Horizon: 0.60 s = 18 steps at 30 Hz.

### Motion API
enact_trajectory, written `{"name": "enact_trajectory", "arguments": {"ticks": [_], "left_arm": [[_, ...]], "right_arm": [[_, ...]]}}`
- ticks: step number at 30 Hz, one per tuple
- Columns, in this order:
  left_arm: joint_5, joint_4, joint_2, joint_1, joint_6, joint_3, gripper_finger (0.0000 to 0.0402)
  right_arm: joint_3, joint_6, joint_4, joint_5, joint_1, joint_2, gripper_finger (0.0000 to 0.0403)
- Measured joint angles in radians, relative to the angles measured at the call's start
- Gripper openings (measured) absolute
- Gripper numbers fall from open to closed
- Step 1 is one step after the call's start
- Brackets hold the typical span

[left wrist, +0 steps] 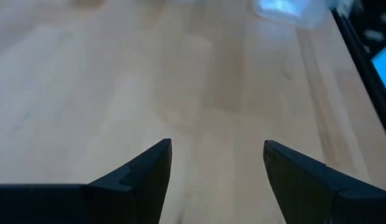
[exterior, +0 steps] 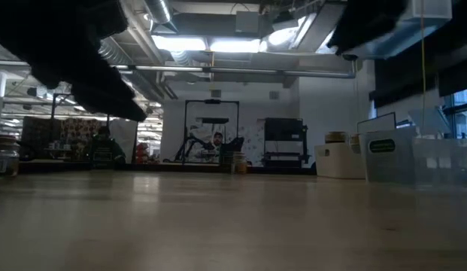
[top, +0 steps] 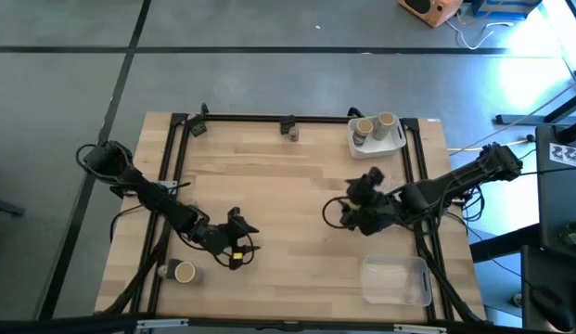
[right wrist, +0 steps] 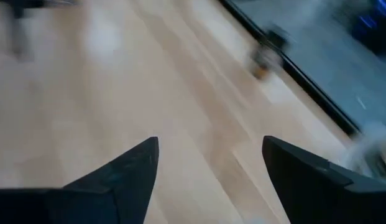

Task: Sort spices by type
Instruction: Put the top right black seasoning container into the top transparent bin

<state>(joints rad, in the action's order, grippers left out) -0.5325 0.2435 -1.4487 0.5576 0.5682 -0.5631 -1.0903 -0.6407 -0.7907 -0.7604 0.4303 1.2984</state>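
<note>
The wooden table [top: 278, 213] is lying under both arms, with a black frame running round its edge. The left arm is reaching in from the table's left edge, and its gripper [top: 239, 237] is hanging over bare wood at the near left part of the table, its two fingers [left wrist: 140, 180] standing apart with nothing between them. The right arm is coming in from the right edge, and its gripper [top: 348, 211] is hovering over bare wood right of the middle, its fingers [right wrist: 127, 177] likewise spread wide and holding nothing.

A clear plastic tray [top: 396, 281] is sitting at the near right corner. A white tray [top: 376, 139] is resting at the far right corner, holding two tan-topped jars [top: 375, 123] close together. One more tan-topped jar [top: 184, 272] is standing at the near left corner, with a small greyish piece [top: 162, 271] just beside it. A small jar [top: 292, 134] is standing alone against the far edge near the middle, well apart from both grippers.
</note>
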Motion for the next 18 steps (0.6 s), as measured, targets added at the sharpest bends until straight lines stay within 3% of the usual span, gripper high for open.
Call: {"name": "enact_trajectory", "arguments": {"ticks": [6, 10, 18], "left_arm": [[-0.006, 0.024, 0.0, -0.12, -0.101, -0.023, 0.0237], [-0.006, -0.065, 0.022, -0.219, -0.192, -0.076, 0.0237], [-0.003, -0.256, 0.084, -0.421, -0.333, -0.181, 0.0237]], "right_arm": [[0.105, 0.33, 0.368, 0.193, -0.064, 0.022, 0.0282], [0.177, 0.497, 0.542, 0.287, -0.147, 0.055, 0.0282], [0.204, 0.691, 0.654, 0.334, -0.316, 0.136, 0.0282]]}}
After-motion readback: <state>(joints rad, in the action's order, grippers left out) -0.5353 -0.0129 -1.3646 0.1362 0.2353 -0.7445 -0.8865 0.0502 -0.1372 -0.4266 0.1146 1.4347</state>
